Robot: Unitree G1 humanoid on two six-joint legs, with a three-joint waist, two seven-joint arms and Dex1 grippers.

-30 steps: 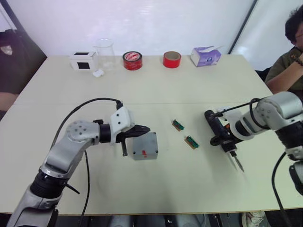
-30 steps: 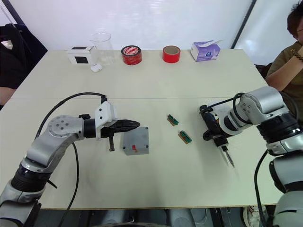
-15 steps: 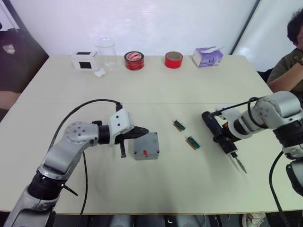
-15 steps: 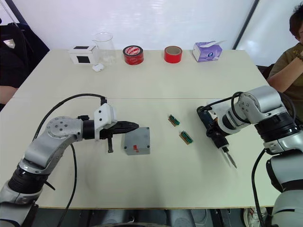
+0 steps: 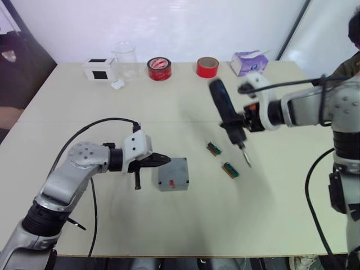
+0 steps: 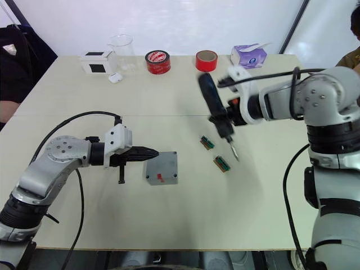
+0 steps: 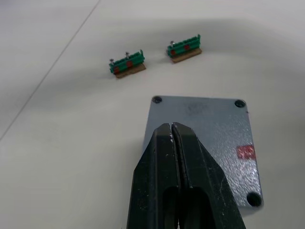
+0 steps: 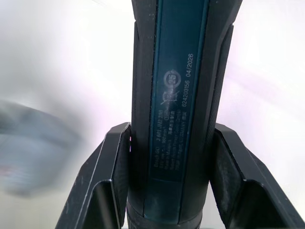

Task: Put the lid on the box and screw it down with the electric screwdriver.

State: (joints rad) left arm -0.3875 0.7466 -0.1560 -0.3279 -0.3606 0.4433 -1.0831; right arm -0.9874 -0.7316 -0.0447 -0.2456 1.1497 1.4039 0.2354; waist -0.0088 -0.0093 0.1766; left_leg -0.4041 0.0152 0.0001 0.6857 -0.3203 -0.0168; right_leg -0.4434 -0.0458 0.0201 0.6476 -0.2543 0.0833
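Note:
The grey box point(image 5: 172, 175) stands on the table in front of me, with a small red mark near its front edge. The flat grey lid point(image 7: 209, 124) lies on it, with dark screw holes at its corners. My left gripper point(image 5: 166, 160) is shut and holds nothing, and its tips rest at the lid's left edge point(image 7: 172, 127). My right gripper point(image 5: 241, 122) is shut on the black electric screwdriver point(image 5: 224, 107) and holds it in the air right of the box. The screwdriver is tilted, and its metal bit point(image 5: 247, 159) points down toward the table. Its blue label point(image 8: 178, 95) sits between the fingers point(image 8: 112, 181).
Two small green terminal blocks point(image 5: 212, 148) point(image 5: 229, 169) lie between the box and the screwdriver. Along the far edge stand a white box with a black square point(image 5: 100, 70), a glass beaker point(image 5: 125, 61), two red tape rolls point(image 5: 159, 68) point(image 5: 207, 67) and a tissue box point(image 5: 251, 61). A person point(image 5: 355, 39) sits at the right.
My right arm has lifted the screwdriver off the table at the right and swung it up and left over the middle. The left gripper has drawn back slightly to the lid's left edge.

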